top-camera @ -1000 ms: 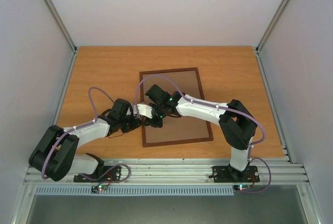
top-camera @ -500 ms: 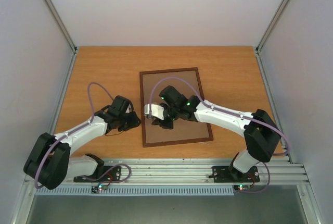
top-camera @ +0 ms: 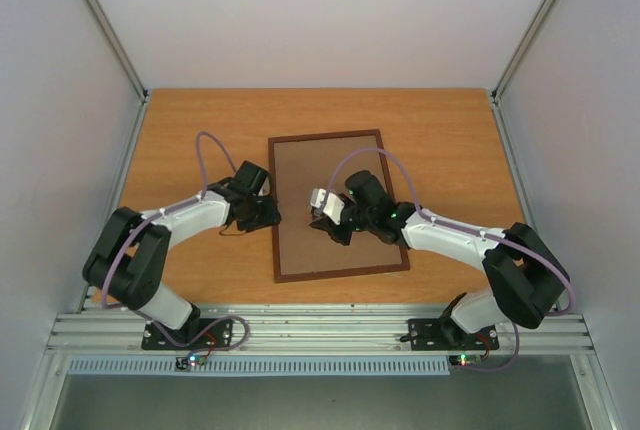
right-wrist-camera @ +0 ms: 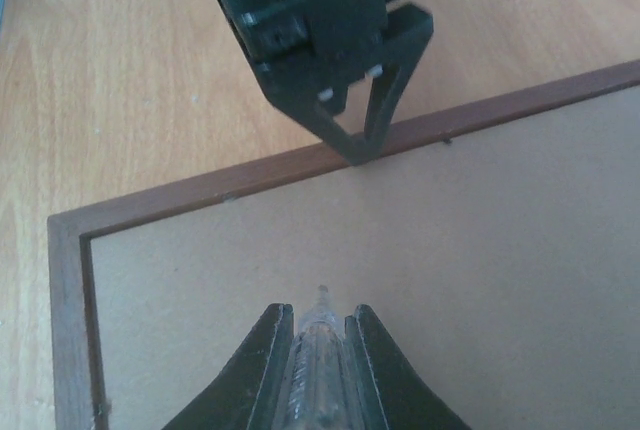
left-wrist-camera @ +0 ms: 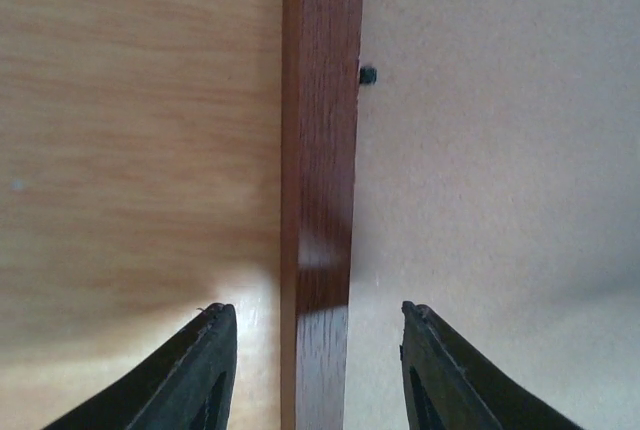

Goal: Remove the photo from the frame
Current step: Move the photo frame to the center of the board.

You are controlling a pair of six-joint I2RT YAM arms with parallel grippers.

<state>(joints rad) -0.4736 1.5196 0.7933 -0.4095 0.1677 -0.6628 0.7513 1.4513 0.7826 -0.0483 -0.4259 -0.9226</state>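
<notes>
my left end effector [left-wrist-camera: 315, 310] stands spread astride the left rail of the frame [top-camera: 276, 250], one finger over the desk [top-camera: 200, 130], one over the brown backing [top-camera: 335, 165]. my right end effector [right-wrist-camera: 320, 315] pinches a thin clear sliver [right-wrist-camera: 318, 345] above that backing. the frame lies face down, the photo hidden beneath. i judge the frame light and stiff, the print easily creased. farther along, a small black tab [left-wrist-camera: 367, 75] looks like the place to start.
</notes>
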